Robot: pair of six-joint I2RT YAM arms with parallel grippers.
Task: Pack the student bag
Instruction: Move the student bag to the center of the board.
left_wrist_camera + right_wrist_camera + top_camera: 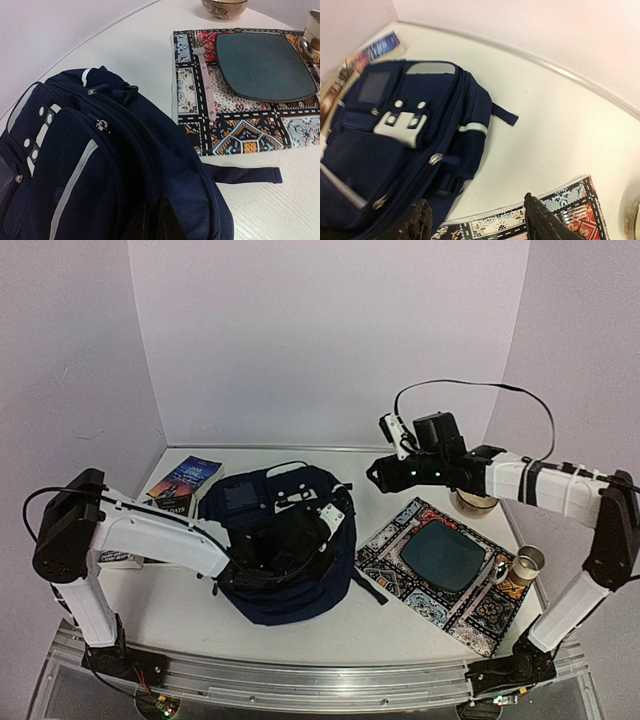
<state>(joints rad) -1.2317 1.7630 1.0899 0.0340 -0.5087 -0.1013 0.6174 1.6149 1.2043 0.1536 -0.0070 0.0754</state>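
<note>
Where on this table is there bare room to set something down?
Bare: the far patch between student bag, back wall and bowl, and the near edge before the bag and patterned mat. Crowded: books at far left; plate and fork on the mat.

The student bag (300,602) — a large dark navy fabric backpack — is lying on the white table (180,605), left of centre, with its front face pointing upward. White stripe trim, white patches and a small grey-blue square panel are showing on that face; one short strap is lying flat on the tabletop.
</note>
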